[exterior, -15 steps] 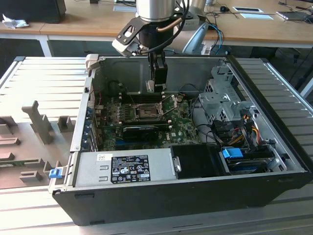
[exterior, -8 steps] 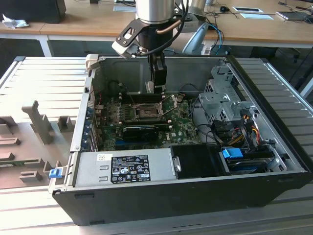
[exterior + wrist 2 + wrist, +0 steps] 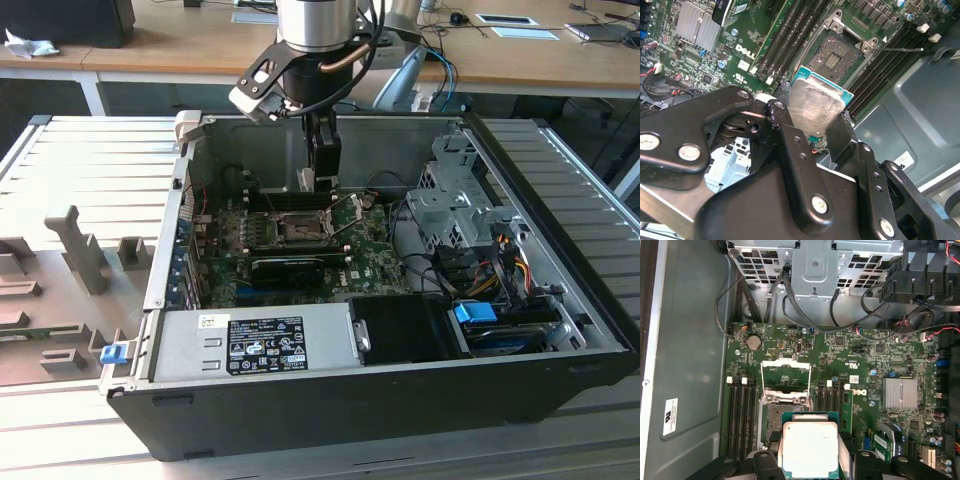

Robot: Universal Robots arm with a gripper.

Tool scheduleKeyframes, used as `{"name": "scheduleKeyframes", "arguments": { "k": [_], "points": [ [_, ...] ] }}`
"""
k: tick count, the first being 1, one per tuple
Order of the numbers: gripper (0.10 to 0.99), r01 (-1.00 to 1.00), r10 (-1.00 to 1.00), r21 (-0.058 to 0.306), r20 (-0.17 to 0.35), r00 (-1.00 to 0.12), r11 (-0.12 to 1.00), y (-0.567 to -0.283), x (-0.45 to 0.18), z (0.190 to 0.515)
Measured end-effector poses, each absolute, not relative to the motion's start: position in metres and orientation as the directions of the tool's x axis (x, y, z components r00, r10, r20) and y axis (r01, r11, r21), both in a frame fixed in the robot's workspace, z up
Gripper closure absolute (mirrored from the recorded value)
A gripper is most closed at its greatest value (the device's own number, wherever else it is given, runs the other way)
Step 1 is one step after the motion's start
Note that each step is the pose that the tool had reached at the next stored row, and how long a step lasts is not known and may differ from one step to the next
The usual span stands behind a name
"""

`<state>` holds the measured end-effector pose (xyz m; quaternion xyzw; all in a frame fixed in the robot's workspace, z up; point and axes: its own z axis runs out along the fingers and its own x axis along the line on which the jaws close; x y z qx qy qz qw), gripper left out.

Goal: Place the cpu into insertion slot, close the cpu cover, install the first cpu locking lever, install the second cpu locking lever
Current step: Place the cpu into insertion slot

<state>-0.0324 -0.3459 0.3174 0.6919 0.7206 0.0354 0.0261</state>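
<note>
Fingers (image 3: 790, 145) of the gripper (image 3: 812, 125) are closed on the cpu's (image 3: 816, 97) edges, so its face is held level above the motherboard (image 3: 860, 350), near the insertion slot (image 3: 834, 56); cpu cover (image 3: 786, 361) is raised clear.

A black printed label (image 3: 278, 345) sits on the power supply (image 3: 190, 352); white logo lettering (image 3: 858, 391) marks the motherboard (image 3: 840, 355); a white sticker (image 3: 670, 416) sits on the case wall (image 3: 690, 340); their fine print is illegible.
</note>
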Motion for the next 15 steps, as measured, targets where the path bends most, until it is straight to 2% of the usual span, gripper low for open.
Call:
{"name": "scheduleKeyframes", "arguments": {
  "k": [15],
  "points": [
    [0.553, 0.995, 0.999, 0.087, 0.011, -0.041, 0.04, -0.3459, -0.0324, 0.3114]
  ]
}}
